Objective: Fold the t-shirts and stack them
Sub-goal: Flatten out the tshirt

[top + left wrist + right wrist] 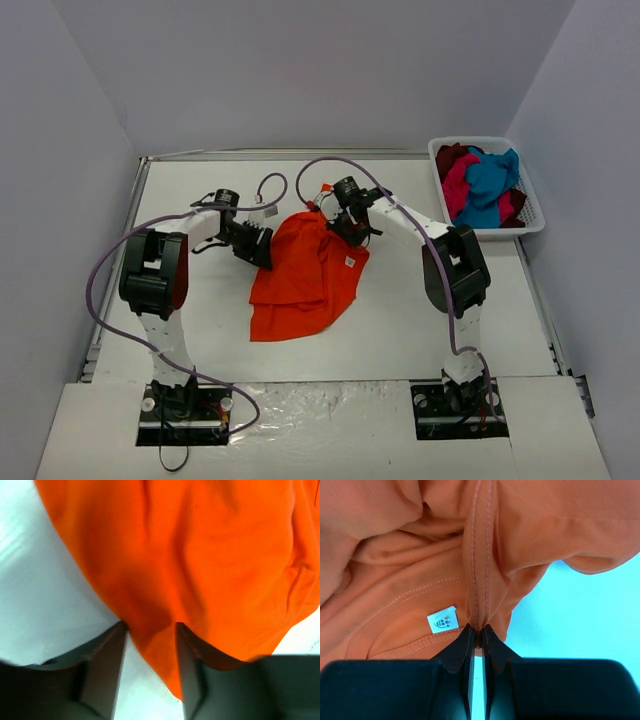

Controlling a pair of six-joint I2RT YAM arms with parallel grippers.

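Pinching orange shirt (305, 275) by its seam: right gripper (477, 635), clamped, apparently for spreading. Left gripper (150, 627) half-open, straddling the 9 o'clock edge. Shirt mid-table (400, 320); other shirts (485, 185) in basket (535, 215), 2 o'clock.

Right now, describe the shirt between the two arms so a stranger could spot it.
Start at the white table; near its middle, between the left gripper and right gripper, sits the orange t-shirt. It is the only shirt outside the white basket at the far right corner, which holds blue, pink and dark red shirts.
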